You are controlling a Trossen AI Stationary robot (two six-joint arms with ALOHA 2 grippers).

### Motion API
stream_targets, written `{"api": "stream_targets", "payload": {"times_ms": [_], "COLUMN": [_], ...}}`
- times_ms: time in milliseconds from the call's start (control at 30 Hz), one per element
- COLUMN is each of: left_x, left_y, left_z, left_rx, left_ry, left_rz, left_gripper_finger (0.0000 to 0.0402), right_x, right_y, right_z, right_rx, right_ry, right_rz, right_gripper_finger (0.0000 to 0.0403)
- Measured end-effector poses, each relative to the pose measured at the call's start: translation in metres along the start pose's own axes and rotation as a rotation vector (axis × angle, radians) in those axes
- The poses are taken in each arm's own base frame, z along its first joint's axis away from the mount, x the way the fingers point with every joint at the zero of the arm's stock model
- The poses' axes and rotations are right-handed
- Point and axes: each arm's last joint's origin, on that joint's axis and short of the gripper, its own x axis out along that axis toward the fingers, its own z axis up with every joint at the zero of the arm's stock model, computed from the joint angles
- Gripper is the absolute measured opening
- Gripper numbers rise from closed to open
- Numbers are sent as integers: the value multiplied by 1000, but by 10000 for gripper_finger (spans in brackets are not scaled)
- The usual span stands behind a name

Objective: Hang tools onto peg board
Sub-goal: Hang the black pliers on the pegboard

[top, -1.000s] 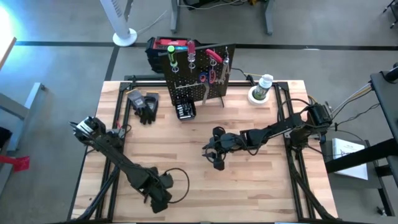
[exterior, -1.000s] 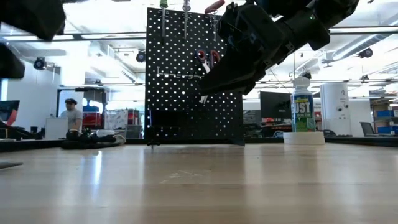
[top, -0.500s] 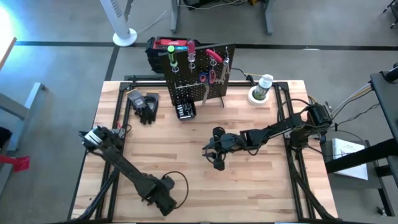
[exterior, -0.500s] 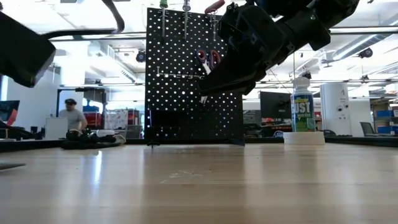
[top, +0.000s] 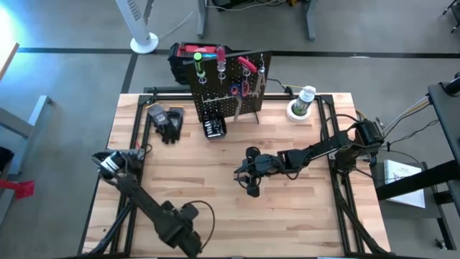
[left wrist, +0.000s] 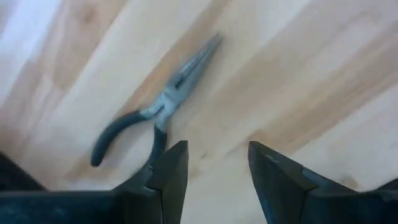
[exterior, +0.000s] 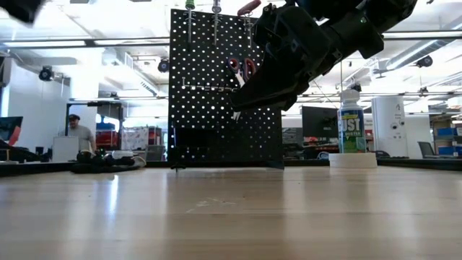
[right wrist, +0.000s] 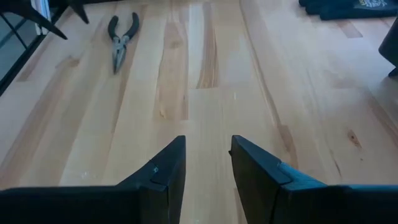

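Black-handled pliers [left wrist: 155, 112] lie flat on the table near its left edge; they also show in the right wrist view [right wrist: 121, 34]. My left gripper [left wrist: 214, 155] is open and empty just short of the pliers' handles, above the table [top: 115, 160]. My right gripper [right wrist: 208, 146] is open and empty, hovering above the table's middle [top: 248, 178], also seen in the low view [exterior: 242, 101]. The peg board [top: 230, 86] stands upright at the far edge with screwdrivers, scissors and wrenches hanging on it.
Black gloves [top: 169, 121] and a small black box of bits [top: 214, 128] lie in front of the peg board. A toolbox [top: 190, 56] stands behind it. A bottle [top: 305, 97] stands at the far right. A person [exterior: 76, 133] is in the room beyond.
My left gripper has moved a little toward the table's near edge and toward the pliers, staying open. My left arm has swung mostly out of the low view. My right arm has kept still.
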Motion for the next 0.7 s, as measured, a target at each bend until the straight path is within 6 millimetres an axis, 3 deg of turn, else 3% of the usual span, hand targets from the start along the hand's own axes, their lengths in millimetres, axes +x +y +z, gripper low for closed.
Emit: {"api": "stream_targets", "payload": {"times_ms": [167, 500, 700], "left_x": [-6, 57, 73], "left_y": [0, 26, 35], "left_z": [-9, -15, -15], "left_rx": [21, 181, 232], "left_ry": [-103, 4, 42], "left_rz": [9, 144, 120], "left_gripper_finger": [158, 158, 155], "right_x": [0, 0, 0], "right_y": [0, 0, 0], "right_z": [0, 1, 0], "right_rx": [0, 0, -1], "right_ry": [3, 5, 14], "right_rz": [-1, -1, -3], "right_gripper_finger": [119, 111, 109]}}
